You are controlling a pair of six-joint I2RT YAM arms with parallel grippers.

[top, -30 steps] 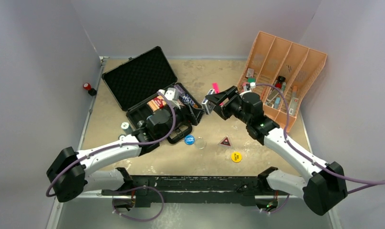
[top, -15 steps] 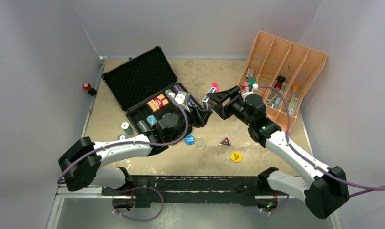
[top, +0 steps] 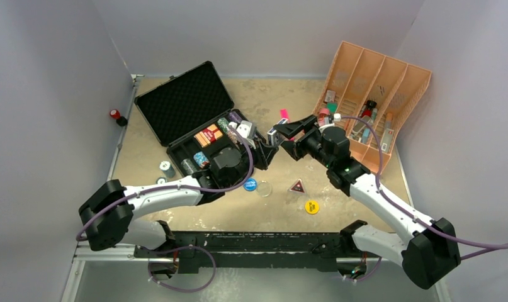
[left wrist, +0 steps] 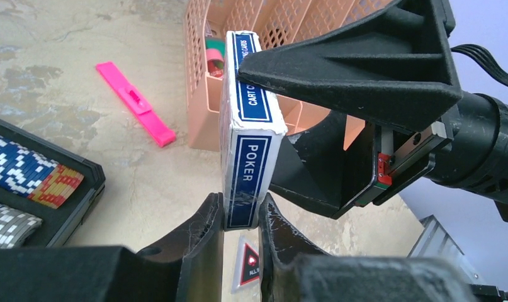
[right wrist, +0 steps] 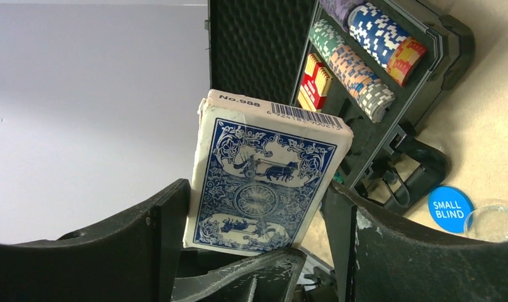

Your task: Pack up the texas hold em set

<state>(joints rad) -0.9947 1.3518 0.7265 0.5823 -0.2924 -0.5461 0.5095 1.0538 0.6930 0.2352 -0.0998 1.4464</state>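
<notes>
Blue card deck (left wrist: 245, 163), pinched at one end by the left claw (left wrist: 240, 211) and being let go by the right claw (right wrist: 257, 195), right of the open black case (top: 185, 104).

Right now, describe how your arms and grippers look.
White shells, black joints and a purple cable on the left arm and right arm. Matte black wedge-shaped fingers, scuffed whitish, on the left gripper and right gripper; red part on the right one's rail.
</notes>
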